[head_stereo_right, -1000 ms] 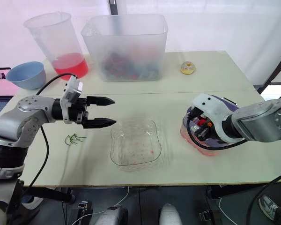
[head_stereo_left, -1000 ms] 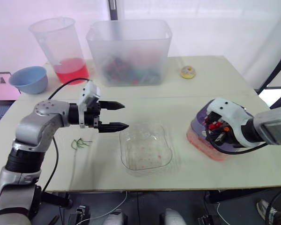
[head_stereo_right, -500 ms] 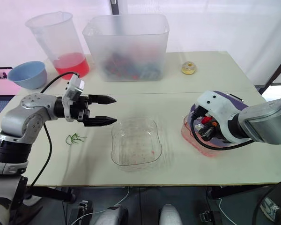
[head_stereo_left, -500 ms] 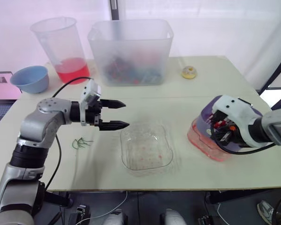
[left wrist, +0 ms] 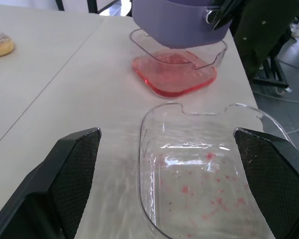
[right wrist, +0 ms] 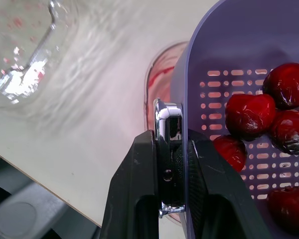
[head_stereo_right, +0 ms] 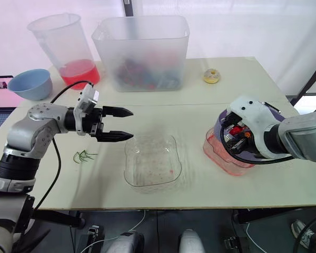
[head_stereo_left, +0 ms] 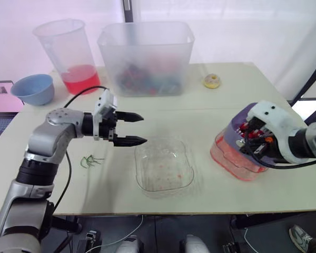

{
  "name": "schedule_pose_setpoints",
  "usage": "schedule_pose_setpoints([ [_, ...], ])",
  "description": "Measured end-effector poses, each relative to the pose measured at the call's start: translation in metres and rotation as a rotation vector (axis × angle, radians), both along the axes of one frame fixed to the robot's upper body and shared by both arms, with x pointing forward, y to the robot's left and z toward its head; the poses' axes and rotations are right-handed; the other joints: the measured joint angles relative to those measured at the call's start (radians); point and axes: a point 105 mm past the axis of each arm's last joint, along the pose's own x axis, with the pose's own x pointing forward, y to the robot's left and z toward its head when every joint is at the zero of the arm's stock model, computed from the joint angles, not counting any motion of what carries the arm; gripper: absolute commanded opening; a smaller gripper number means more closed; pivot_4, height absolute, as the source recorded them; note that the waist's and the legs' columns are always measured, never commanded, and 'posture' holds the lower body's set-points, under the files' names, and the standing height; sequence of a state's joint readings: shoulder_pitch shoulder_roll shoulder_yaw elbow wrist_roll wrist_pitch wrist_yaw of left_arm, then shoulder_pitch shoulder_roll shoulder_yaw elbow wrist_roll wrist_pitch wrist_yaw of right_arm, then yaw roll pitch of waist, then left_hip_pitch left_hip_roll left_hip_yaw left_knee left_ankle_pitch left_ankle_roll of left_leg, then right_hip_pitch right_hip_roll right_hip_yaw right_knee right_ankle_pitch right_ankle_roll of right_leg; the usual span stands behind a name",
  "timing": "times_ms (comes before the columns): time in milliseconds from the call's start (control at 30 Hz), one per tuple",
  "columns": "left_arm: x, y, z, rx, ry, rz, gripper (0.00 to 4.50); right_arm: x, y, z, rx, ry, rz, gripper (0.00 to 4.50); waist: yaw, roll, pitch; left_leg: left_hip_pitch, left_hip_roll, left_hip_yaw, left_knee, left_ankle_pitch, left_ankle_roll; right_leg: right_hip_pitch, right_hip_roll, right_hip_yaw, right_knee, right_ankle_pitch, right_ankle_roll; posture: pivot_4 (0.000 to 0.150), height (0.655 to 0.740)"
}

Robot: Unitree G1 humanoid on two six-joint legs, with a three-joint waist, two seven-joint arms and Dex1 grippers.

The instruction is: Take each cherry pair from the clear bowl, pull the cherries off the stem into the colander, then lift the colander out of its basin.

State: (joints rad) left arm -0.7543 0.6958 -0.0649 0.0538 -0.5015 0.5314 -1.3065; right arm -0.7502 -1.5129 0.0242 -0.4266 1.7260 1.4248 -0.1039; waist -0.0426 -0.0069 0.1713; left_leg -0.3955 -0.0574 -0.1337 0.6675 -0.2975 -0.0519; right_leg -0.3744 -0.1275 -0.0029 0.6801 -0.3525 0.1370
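— So where do we have the colander [right wrist: 229, 45]?

— Partly raised over its basin [left wrist: 175, 82], sitting at a tilt, with the cherries [right wrist: 249, 112] heaped inside. We judge the lift to be under way; whether the bottom has cleared the basin's rim, we can't tell.

— And our hold on it?

— Our right gripper [right wrist: 171, 143] is clamped on the colander's near edge, the two fingers pinching a small metal fitting [right wrist: 168, 124] on the rim. One edge only, so all the weight hangs off that pinch.

— That's our worry. If the smooth metal slides between the fingers, the colander could swing down, and the cherries may roll out over the low side.

— Agreed. A lower corner could also catch the basin and drag it, slopping red juice across the table [head_stereo_left: 226, 100].

— The other arm?

— Our left gripper [head_stereo_left: 144, 128] hovers spread wide and holding nothing, just beside the clear bowl [head_stereo_left: 163, 171], which has only red specks left. Bare stems [head_stereo_left: 91, 161] lie on the table left of the bowl, well apart from the lift.
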Motion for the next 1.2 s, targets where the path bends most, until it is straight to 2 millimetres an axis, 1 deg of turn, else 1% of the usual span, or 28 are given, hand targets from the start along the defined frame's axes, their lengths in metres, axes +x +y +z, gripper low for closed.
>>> schedule_pose_setpoints([
  [233, 0.001, 0.000, -0.001, 0.006, 0.003, 0.003, 4.50, 0.002, 0.004, 0.003, 0.036, -0.023, 0.001, 0.21, 0.000, 0.000, 0.000, 0.000, 0.000, 0.000, 0.000, 0.000, 0.000, 0.000, 0.000, 0.000, 0.000, 0.000, 0.000, 0.150, 0.7400],
  [533, -0.001, 0.000, -0.001, 0.011, 0.023, -0.014, 4.50, 0.001, 0.004, 0.002, 0.038, -0.019, 0.000, 0.21, 0.000, 0.000, 0.000, 0.000, 0.000, 0.000, 0.000, 0.000, 0.000, 0.000, 0.000, 0.000, 0.000, 0.000, 0.000, 0.150, 0.7400],
  [700, -0.002, 0.000, -0.002, 0.012, 0.031, -0.016, 4.50, 0.001, -0.003, 0.004, 0.027, -0.010, -0.021, 0.21, 0.000, 0.000, 0.000, 0.000, 0.000, 0.000, 0.000, 0.000, 0.000, 0.000, 0.000, 0.000, 0.000, 0.000, 0.000, 0.150, 0.7400],
  [867, -0.002, 0.000, -0.002, 0.009, 0.031, -0.018, 4.50, 0.000, -0.001, 0.005, 0.036, -0.002, -0.005, 0.21, 0.000, 0.000, 0.000, 0.000, 0.000, 0.000, 0.000, 0.000, 0.000, 0.000, 0.000, 0.000, 0.000, 0.000, 0.000, 0.150, 0.7400],
  [1200, -0.010, 0.000, 0.013, -0.069, 0.039, -0.053, 4.50, -0.001, -0.002, 0.000, 0.032, 0.019, 0.002, 0.21, 0.000, 0.000, 0.000, 0.000, 0.000, 0.000, 0.000, 0.000, 0.000, 0.000, 0.000, 0.000, 0.000, 0.000, 0.000, 0.150, 0.7400],
])
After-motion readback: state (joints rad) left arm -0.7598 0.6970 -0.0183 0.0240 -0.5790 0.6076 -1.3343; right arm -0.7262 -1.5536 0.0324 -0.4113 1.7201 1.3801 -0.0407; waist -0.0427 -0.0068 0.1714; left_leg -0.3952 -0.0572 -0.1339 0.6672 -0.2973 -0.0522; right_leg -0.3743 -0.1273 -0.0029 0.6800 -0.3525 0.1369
